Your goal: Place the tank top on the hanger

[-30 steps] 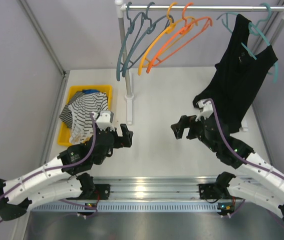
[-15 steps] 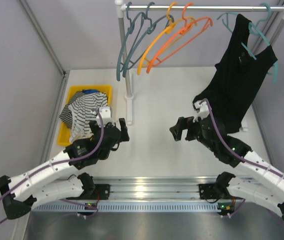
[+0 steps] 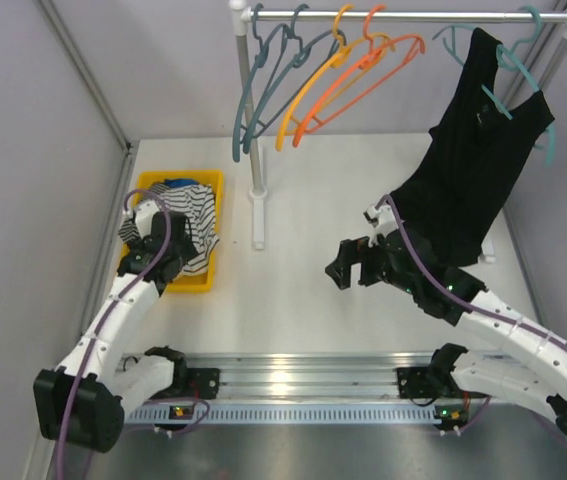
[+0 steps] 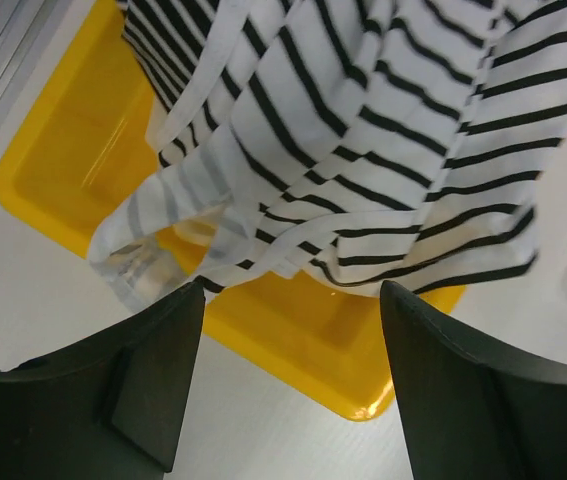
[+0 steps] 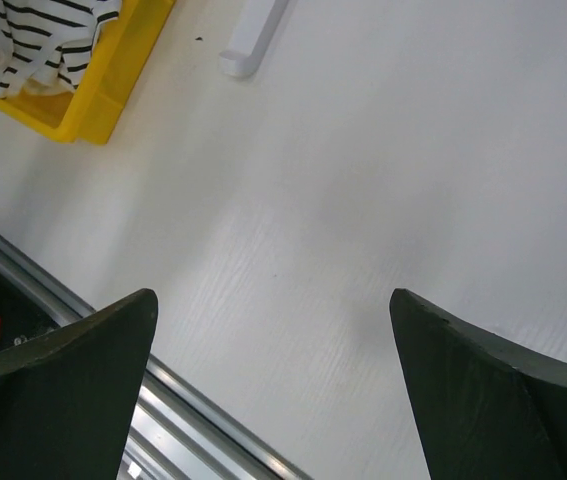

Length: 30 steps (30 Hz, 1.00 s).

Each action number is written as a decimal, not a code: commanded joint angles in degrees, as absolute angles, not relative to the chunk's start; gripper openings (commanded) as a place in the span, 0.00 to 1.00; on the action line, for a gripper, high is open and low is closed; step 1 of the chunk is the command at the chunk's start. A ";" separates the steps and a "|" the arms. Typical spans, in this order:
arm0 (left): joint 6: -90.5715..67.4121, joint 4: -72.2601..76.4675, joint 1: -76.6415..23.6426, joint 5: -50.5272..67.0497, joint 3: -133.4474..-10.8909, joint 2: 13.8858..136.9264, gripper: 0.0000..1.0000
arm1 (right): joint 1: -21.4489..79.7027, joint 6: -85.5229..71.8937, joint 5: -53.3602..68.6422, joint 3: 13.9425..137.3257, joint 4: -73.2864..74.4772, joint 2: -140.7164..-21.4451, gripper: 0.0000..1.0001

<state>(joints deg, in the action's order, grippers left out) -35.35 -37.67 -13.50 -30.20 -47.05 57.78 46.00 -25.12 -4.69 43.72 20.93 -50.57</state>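
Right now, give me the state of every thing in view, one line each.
tank top, bunched in the yellow bin, not gripped.
hanger, bare, hooked on the rail.
left gripper, open above the tank top.
right gripper, open, empty, over the table.
black top, hanging from the rail.

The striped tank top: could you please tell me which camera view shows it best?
The left wrist view: the tank top fills the frame, stripes and straps sharp, over the yellow bin. The top external view shows it small, partly behind the left arm; the right wrist view catches only a corner.
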 commanded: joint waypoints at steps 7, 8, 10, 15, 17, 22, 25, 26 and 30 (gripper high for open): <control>-33.22 -33.32 -4.05 -25.49 -43.77 63.45 0.67 | 46.58 -24.53 1.23 44.30 16.52 -52.73 1.00; -33.22 -33.14 -3.43 -24.79 -43.68 64.85 0.67 | 46.50 -24.43 1.32 44.30 16.52 -52.91 1.00; -33.66 -32.70 -2.55 -25.22 -43.42 66.00 0.65 | 46.58 -24.17 1.49 44.30 16.79 -53.17 1.00; -34.19 -30.15 -0.35 -23.74 -42.01 68.02 0.64 | 46.50 -24.43 1.67 42.98 16.17 -52.82 1.00; -34.54 -30.15 -0.35 -23.29 -42.10 68.90 0.58 | 46.58 -24.43 1.76 42.89 16.26 -52.82 1.00; -34.45 -28.92 -0.44 -19.44 -41.48 67.50 0.26 | 46.58 -24.43 1.76 43.59 16.26 -53.44 1.00; -32.88 -30.93 -0.44 -15.93 -43.32 65.23 0.04 | 46.67 -24.78 2.11 43.94 15.56 -54.05 1.00; -32.52 -32.42 -0.44 -15.04 -44.29 64.69 0.00 | 46.58 -24.96 2.20 43.95 14.86 -54.23 1.00; -30.24 -35.86 -0.44 -8.89 -49.91 59.69 0.00 | 46.58 -25.58 3.25 44.12 12.06 -55.28 0.98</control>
